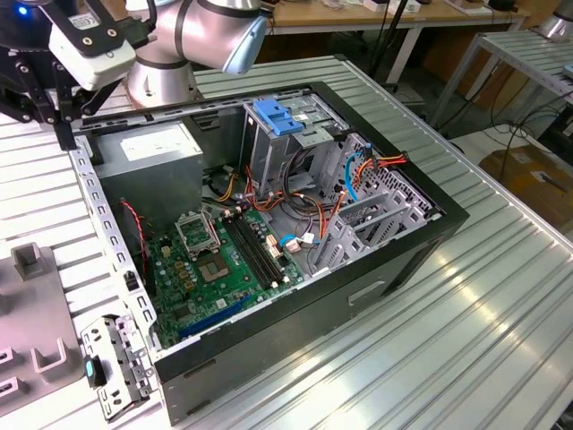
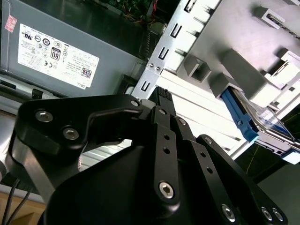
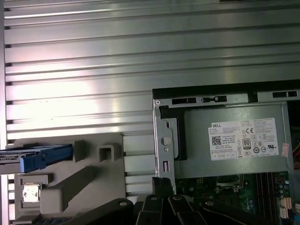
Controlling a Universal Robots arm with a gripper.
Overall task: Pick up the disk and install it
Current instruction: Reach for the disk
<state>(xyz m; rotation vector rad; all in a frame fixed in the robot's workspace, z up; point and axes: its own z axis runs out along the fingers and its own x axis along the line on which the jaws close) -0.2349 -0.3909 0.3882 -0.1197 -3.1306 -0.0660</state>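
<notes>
The disk [image 3: 42,157] is a flat drive in a bright blue carrier, lying in a slot of a grey fixture [image 3: 93,178] on the ribbed table beside the open computer case. In the second wrist view, the disk [image 2: 241,117] has its blue end toward the case. My black gripper [image 1: 64,125] hangs over the case's perforated edge rail [image 1: 94,202] by the power supply [image 1: 148,148], well apart from the disk. In the second wrist view, the gripper [image 2: 161,93] has its fingers together with nothing between them. The first wrist view places the gripper [image 3: 161,185] just over that rail.
The case holds a green motherboard [image 1: 224,260], loose cables, and a tall metal drive cage [image 1: 286,143] topped by a blue clip. The grey fixture [image 1: 31,305] sits at the exterior view's left, with a small metal bracket [image 1: 116,363] near the case's front corner.
</notes>
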